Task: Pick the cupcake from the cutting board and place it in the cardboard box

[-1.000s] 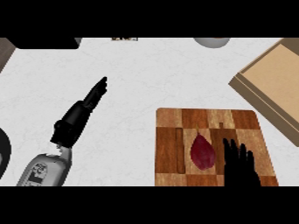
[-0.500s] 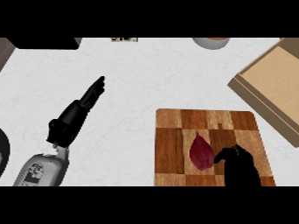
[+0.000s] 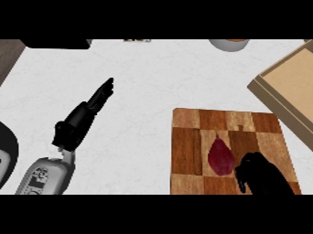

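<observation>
A wooden cutting board [image 3: 230, 132] of checkered light and dark squares lies on a white marble counter [image 3: 152, 77], and everything here is placed from that board. On the board's lower middle lies a dark red, teardrop-shaped object [image 3: 220, 156], the cupcake named in the task, with its pointed end toward the board's far edge. The robot's right hand [image 3: 261, 176] covers the board's near right corner, just beside the cupcake's right side. Its fingers are curled downward; whether they touch or grasp the cupcake cannot be told. Up and to the right of the board, slightly apart from it, sits the open cardboard box [image 3: 301, 89], turned at an angle and running off the right edge. Well to the left of the board, the left hand [image 3: 85, 116] rests over the counter with straight fingers pointing up and slightly right, holding nothing. Beyond the board's far edge, a grey bowl [image 3: 228, 44] is partly cut off.
</observation>
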`<action>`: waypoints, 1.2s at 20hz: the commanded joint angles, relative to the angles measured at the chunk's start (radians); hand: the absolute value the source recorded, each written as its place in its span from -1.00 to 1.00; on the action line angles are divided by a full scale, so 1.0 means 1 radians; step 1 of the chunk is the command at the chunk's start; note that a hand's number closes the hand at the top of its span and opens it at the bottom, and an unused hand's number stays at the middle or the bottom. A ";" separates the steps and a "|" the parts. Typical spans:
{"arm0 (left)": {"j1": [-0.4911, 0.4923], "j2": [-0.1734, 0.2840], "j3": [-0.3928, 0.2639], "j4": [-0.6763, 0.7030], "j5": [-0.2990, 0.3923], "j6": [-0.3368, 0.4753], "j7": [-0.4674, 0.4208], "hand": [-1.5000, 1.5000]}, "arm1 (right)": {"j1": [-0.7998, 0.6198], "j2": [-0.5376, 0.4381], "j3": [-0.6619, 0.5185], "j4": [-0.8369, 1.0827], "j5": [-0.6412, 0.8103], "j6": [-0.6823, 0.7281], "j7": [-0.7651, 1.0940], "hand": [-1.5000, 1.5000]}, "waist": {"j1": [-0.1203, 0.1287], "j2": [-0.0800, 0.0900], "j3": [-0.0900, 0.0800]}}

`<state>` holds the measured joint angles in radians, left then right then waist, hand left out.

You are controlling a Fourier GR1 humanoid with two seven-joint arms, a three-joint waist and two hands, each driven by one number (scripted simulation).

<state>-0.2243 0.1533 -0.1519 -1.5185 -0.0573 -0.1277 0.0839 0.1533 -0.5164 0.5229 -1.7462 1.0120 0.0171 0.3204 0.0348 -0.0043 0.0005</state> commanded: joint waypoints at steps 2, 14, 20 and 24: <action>0.000 -0.002 -0.002 0.002 -0.001 -0.001 -0.002 0.00 | -0.023 -0.232 0.015 -0.034 -0.045 -0.045 -0.378 1.00 | 0.001 0.001 0.010; 0.038 0.028 0.044 -0.005 -0.002 0.019 -0.011 0.00 | 0.000 -0.526 -0.380 0.074 -0.528 -0.257 -1.084 1.00 | -0.082 -0.001 0.009; 0.061 0.006 0.030 -0.020 -0.004 0.031 -0.016 0.00 | 0.017 -0.609 -0.573 0.213 -0.870 -0.096 -1.409 1.00 | -0.096 -0.006 0.006; 0.047 -0.018 0.004 -0.040 -0.026 0.052 0.014 0.00 | 0.006 -0.692 -0.728 0.401 -1.061 0.095 -1.548 1.00 | -0.078 -0.002 0.005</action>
<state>-0.1748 0.1573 -0.1235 -1.5399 -0.0647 -0.0932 0.0801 0.1641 -1.1400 -0.0781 -1.4874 0.1238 -0.0425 -1.0459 -0.0513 -0.0074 0.0062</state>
